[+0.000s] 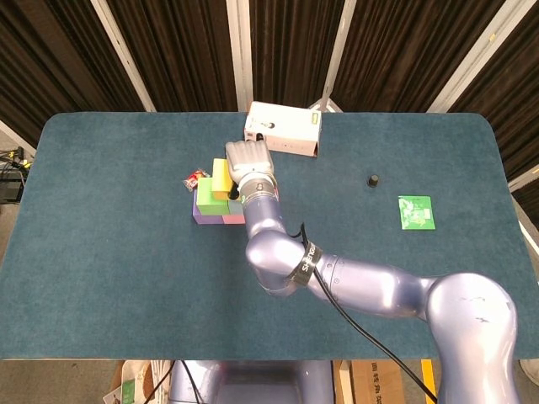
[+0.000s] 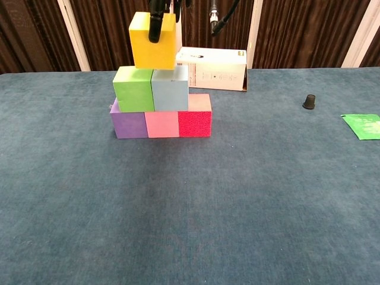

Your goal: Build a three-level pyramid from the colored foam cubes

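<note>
Right arm (image 1: 362, 286) showing shiny purple-blue metal shell, round and smooth, fat near shoulder, thinner toward wrist. Dark band (image 1: 303, 263) going round arm with white letters on it. Thin black cable (image 1: 370, 337) running along arm, hanging loose below it. Wrist looking silver-grey, ring-shaped. Right hand (image 1: 247, 160) showing light grey back, with dark fingers (image 2: 155, 24) peeking into chest view from top edge. Robot's purple-blue body (image 1: 253, 383) showing at bottom of head view.

six foam cubes (image 2: 161, 105); one white box (image 2: 212, 69); one green packet (image 2: 363, 126).
</note>
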Robot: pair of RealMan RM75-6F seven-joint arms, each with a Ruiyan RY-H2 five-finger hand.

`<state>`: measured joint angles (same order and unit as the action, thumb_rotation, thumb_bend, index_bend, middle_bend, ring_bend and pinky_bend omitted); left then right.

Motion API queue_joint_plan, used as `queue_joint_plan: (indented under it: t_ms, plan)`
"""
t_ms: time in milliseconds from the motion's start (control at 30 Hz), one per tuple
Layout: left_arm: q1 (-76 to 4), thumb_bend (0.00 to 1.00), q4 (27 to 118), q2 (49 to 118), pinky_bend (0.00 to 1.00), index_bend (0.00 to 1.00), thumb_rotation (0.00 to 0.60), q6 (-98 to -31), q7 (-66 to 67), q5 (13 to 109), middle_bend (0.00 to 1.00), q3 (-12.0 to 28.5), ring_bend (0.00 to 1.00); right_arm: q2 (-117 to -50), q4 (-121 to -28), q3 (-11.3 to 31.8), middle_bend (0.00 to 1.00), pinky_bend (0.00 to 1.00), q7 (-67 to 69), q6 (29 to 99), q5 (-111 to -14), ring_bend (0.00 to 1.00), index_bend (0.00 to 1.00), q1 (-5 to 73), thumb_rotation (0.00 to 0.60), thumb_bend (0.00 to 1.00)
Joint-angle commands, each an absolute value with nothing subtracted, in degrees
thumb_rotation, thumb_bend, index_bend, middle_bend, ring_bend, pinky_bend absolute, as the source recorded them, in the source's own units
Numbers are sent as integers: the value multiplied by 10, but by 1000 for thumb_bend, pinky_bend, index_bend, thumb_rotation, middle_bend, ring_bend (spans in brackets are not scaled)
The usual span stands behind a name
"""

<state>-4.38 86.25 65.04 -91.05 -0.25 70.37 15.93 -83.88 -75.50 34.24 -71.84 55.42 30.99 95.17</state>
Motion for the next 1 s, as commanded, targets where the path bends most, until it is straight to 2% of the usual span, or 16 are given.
queue_joint_plan:
  t_ms: [33, 1000]
  plan:
    - [-43, 260, 863, 650, 0, 150, 600, -911, -3, 702, 0, 160, 0, -843, -749, 345, 397, 0, -723, 551, 311, 198, 430, 950, 600, 339]
    - [-43, 260, 865, 650, 0, 150, 600, -908, 0, 690, 0, 166, 0, -876, -714, 363, 357, 0, -753, 532, 304, 157, 430, 950, 600, 338]
